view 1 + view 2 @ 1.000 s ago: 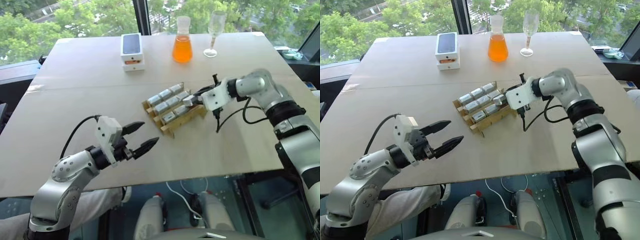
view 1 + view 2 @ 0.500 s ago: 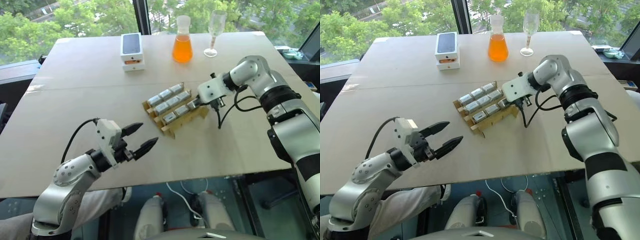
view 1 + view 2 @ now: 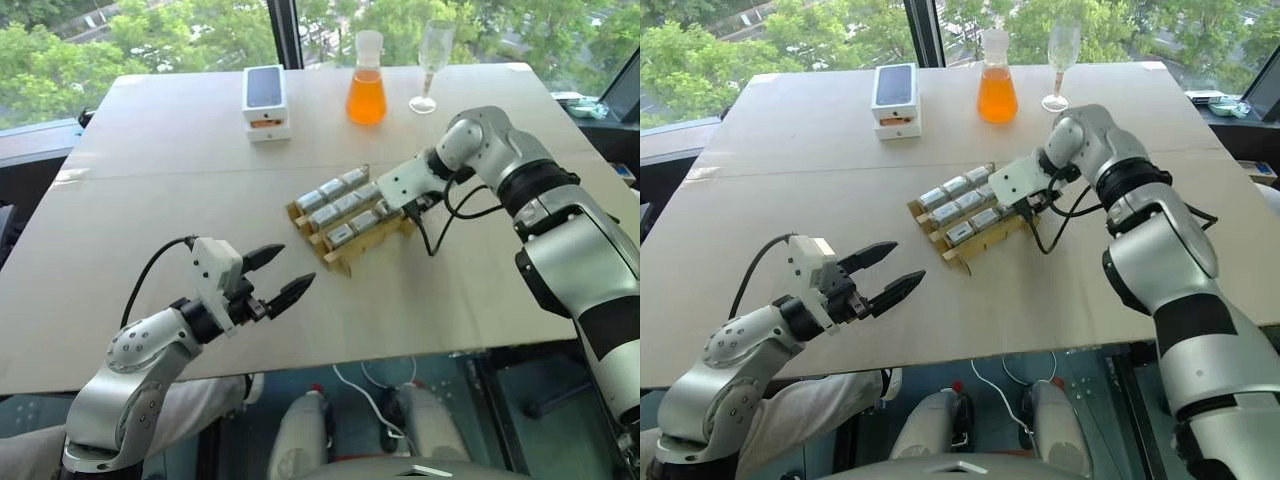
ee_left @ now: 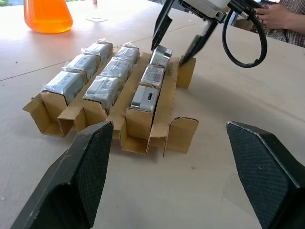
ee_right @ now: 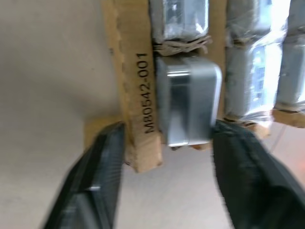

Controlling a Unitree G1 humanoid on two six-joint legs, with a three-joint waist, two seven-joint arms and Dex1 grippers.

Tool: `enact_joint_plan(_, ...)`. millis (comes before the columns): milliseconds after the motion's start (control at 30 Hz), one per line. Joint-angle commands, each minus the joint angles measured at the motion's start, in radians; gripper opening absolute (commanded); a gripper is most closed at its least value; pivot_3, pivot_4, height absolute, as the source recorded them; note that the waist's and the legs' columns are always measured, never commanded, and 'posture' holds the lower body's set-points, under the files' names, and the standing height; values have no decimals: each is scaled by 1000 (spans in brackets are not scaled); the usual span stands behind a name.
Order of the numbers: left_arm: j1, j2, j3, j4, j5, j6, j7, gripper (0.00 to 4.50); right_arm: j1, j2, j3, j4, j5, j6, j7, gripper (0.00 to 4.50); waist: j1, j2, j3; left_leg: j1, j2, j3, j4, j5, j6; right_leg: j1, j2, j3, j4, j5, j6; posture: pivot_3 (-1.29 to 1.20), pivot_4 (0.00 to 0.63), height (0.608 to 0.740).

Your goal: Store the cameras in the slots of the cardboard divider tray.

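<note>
Light-brown cardboard forms the divider tray (image 3: 350, 222), a lattice of strips lying near the middle of the pale wooden table (image 3: 180, 190), its long rows running diagonally from about 7 o'clock to 1 o'clock in the head views. One strip bears the printed code "M80542-001", readable in the right wrist view. Small silver-grey metallic block cameras (image 4: 105, 76) fill the slots in three rows, lying lengthwise along them. The end camera (image 5: 188, 100) of the row nearest the right arm sits tilted at the tray's far end. The right gripper (image 4: 178, 42) points down over this camera with its black fingers spread to either side, one finger (image 5: 93, 191) outside the labelled strip; it grips nothing. The left gripper (image 3: 280, 275) hovers at 7 o'clock from the tray, well apart, its fingers wide and empty.
</note>
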Motion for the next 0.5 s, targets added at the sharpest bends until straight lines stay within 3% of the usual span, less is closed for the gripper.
enact_joint_plan(33,9,7,7,-46,-9,-11,8,3922,-26,-35,-121,-30,122,58,94,4011,0,0,0,0,0,0,-1,0,0,0,0,0,0,0,0,0,150,740)
enact_joint_plan(167,40,8,9,-46,0,-18,6,3922,19,-108,-231,-110,247,152,205,4011,2,0,0,0,0,0,-4,0,0,0,0,-1,-4,0,0,0,150,740)
enact_joint_plan(333,88,-9,2,-18,19,-39,8,3922,227,-213,-398,-383,454,402,252,4011,4,0,0,-2,-1,-1,-5,0,1,1,-1,-2,-8,0,0,0,150,740)
enact_joint_plan(500,129,-56,-12,41,105,-77,81,3922,768,-239,-714,-868,746,641,50,4011,19,0,-2,1,-1,-4,-6,-2,3,3,-1,-5,-7,0,1,0,150,740)
